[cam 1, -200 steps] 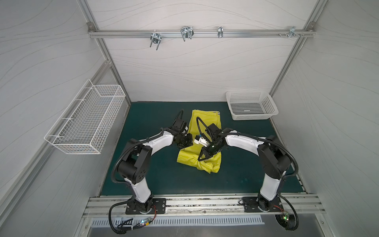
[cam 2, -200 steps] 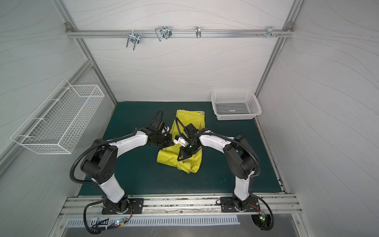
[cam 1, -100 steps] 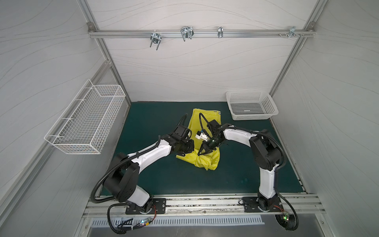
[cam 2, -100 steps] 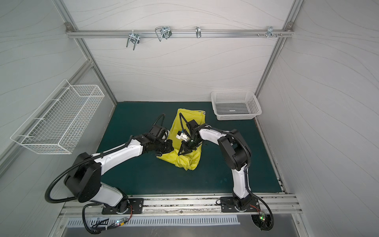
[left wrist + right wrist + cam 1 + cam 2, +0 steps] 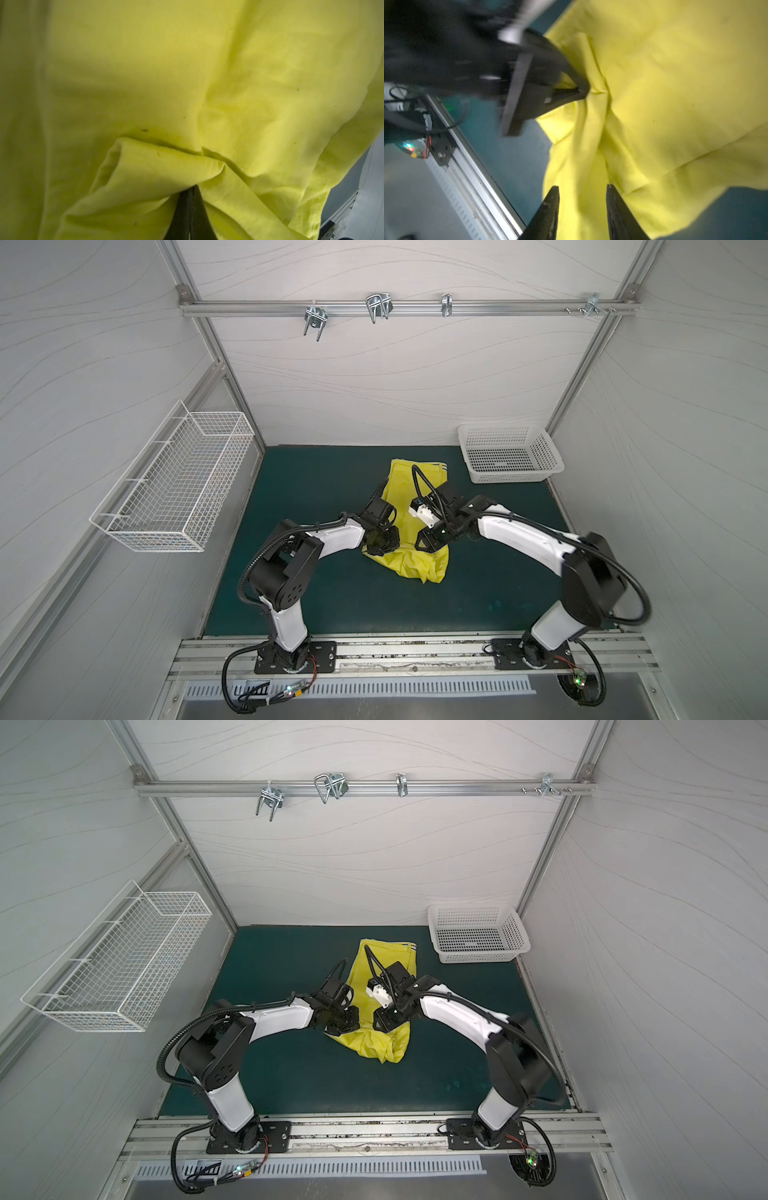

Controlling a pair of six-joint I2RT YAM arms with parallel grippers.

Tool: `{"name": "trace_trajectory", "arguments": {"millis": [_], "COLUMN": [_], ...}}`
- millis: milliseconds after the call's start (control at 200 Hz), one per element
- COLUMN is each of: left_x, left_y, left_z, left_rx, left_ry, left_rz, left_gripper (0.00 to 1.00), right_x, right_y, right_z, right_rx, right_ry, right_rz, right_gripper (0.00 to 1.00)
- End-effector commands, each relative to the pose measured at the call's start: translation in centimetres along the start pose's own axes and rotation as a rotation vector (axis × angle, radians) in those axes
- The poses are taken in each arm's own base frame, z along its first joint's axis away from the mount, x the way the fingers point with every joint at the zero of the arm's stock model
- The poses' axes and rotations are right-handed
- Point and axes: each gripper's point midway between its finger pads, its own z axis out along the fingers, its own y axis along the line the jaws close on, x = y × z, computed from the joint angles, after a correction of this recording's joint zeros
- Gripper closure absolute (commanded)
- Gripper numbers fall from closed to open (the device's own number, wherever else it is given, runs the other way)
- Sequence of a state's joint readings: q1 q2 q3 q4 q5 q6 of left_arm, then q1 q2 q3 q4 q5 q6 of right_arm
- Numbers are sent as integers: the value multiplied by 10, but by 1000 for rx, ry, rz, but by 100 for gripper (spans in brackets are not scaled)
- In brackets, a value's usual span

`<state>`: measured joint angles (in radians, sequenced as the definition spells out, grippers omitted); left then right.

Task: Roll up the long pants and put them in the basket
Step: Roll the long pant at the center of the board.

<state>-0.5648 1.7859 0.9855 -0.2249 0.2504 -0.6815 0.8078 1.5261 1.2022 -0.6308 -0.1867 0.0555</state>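
Change since earlier: right tool (image 5: 582, 187) has parted its jaws since a second ago; the left arm, stretched out low half a second ago, is bent at the elbow again.
Nearest: both arm bases are bolted to the mounting rail (image 5: 415, 651) at the front edge of the green desk (image 5: 311, 489).
Left tool (image 5: 191, 191): clamped shut on a fold of the long pants (image 5: 187, 83). The right wrist view shows its closed tips (image 5: 583, 90) pinching the yellow cloth. In both top views it sits at the left edge of the bundle (image 5: 382, 543) (image 5: 343, 1023).
Right tool, state: jaws stand apart with nothing clamped; yellow fabric lies just beyond the two fingers (image 5: 552, 207). In both top views it hangs over the right side of the bundle (image 5: 430, 541) (image 5: 386, 1021).
Long pants: lie in the middle of the desk between the two tools, in both top views (image 5: 419, 564) (image 5: 378, 1046). The near end is bunched and creased; the far part lies flat.
Waistband: striped edge (image 5: 440, 466) at the far end, pointing towards the back wall.
White plastic basket: on the desk in the far right corner (image 5: 509, 477), apart from the pants.
Wire basket: hung on the left wall (image 5: 174, 489).
Farthest: hook rail (image 5: 378, 308) across the back wall.
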Motion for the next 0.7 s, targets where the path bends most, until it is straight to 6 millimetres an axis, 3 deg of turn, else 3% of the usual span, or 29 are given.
{"name": "trace_trajectory", "arguments": {"millis": [0,140,285,480,600,695], "left_x": [-8,-12,-12,-11,-9,-7], "left_y": [27,28,32,44,53,58], "left_z": [12,10,11,9,8,8], "left_rx": [-61,-58,-43,-43,-43,-49], "left_ry": [-13,-10,-4,0,5,10], "left_rz": [-22,-21,-37,-62,-82,-84], "left_gripper": [100,100,100,100,100,100], "right_x": [7,30,58,96,109,114], "right_y": [-4,6,-1,-32,-51,-69], "right_z": [-15,13,43,63,73,74], "right_rx": [124,98,116,236,275,316], "right_ry": [-15,96,208,360,417,454], "right_rz": [-54,-80,-82,-53,10,66], "right_gripper": [61,67,69,71,72,77]}}
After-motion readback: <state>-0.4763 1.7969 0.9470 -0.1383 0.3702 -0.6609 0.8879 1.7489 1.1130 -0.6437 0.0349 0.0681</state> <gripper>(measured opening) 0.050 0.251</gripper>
